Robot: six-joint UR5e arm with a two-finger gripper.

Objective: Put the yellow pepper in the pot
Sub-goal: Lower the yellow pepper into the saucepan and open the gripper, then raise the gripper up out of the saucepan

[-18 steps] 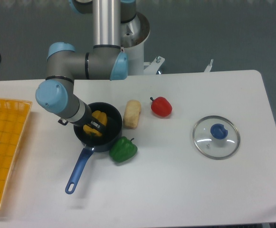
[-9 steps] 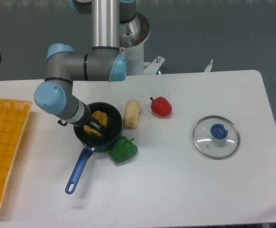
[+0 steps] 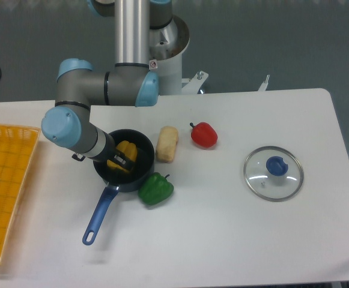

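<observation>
Camera view: no legible writing. Gripper (image 3: 121, 158) is inside the pot (image 3: 139, 172), finger spacing indeterminate, at the yellow pepper (image 3: 125, 150). Green pepper (image 3: 155, 188) touches the pot's rim.

A single fixed camera looks steeply down on the table (image 3: 222, 228) from the front edge, opposite the arm's base (image 3: 165, 45), which stands at 12 o'clock just beyond the far edge. It sits far enough back to take in nearly the whole white top: the right edge runs down at 3 o'clock, the near edge is just visible at 6 o'clock, and the left side runs out of frame at 9 o'clock, where a yellow tray (image 3: 3, 192) is only partly seen. Grey floor fills the top band. The upper arm column leaves the frame at 12 o'clock.
</observation>
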